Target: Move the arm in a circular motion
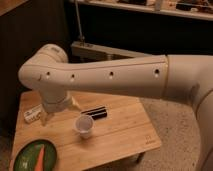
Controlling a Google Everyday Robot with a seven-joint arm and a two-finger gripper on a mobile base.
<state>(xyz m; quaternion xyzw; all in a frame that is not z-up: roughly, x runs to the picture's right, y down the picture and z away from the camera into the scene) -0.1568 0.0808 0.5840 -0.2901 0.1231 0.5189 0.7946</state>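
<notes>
Cream arm point(110, 75) (end effector point(59, 112) below elbow)
</notes>
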